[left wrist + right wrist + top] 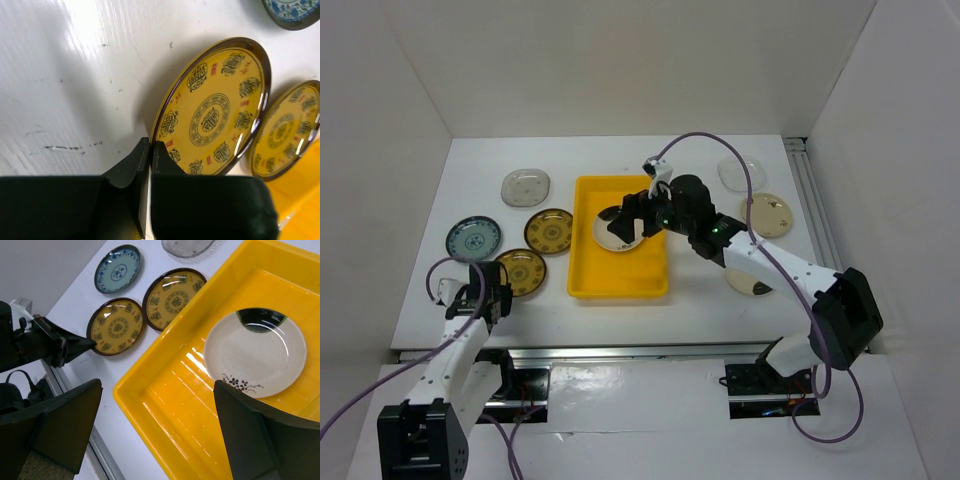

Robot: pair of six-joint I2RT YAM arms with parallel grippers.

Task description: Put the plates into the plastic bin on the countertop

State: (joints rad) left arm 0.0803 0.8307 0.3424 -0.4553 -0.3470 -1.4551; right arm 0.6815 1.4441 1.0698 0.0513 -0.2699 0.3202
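Plain white countertop (pixel 620 155), closed in by white walls: back wall (pixel 640 60) along the far edge of the table, left wall (pixel 375 170) and right wall (pixel 895 150) along the side edges. Silver metal rail (pixel 812 205) along the right edge, second rail (pixel 620 353) along the near edge. Lit softly and evenly. Shows small dark scuff marks (pixel 65 147) in the left wrist view.

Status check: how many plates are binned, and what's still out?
Done: one cream plate lies in the yellow bin. In hand: nothing lifted; the right gripper hangs open over it, the left gripper is shut with its fingers at a gold plate's rim. Left: seven plates on the countertop, four left of the bin, three right.
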